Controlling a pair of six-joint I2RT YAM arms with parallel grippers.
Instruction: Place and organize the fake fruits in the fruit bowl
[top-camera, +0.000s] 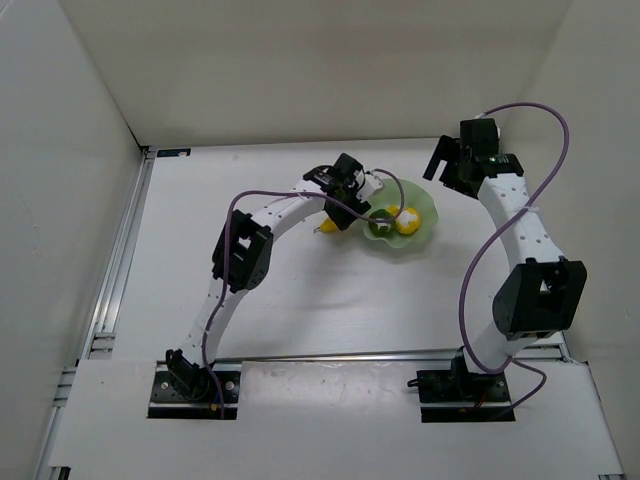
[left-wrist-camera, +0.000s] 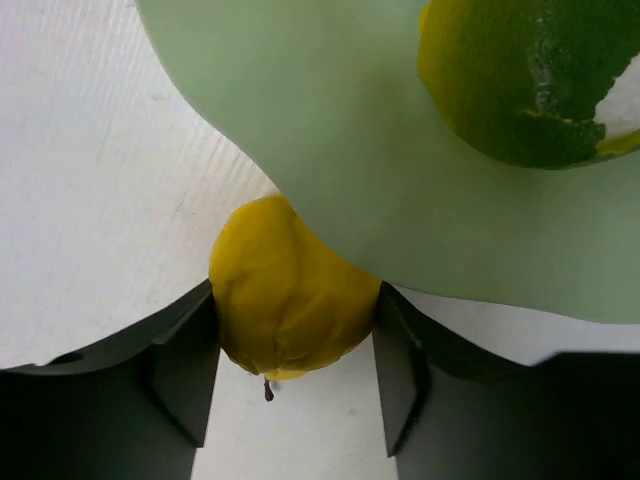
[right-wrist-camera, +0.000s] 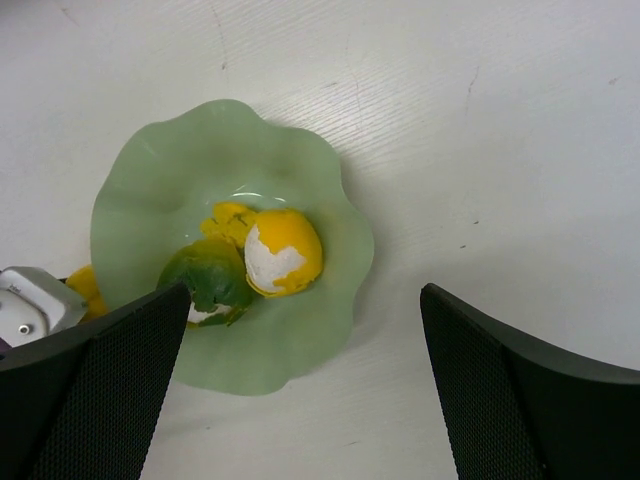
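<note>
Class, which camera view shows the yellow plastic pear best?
Left wrist: the yellow plastic pear is close up, stem visible. The top view shows it as a small speck; the right wrist shows only a sliver.

Soft, even light falls from above in all three views, leaving the white table (top-camera: 330, 310) bright, without hard glare, and shadows faint. The left wrist view is very close, so the fruit bowl (left-wrist-camera: 400, 200) and yellow pear (left-wrist-camera: 285, 300) look soft, and the dark left fingers (left-wrist-camera: 170, 380) along the bottom are blurred. The right wrist view is sharper at centre, with a pale sheen on the bowl's floor and out-of-focus right fingers (right-wrist-camera: 90, 400) in the lower corners.
</note>
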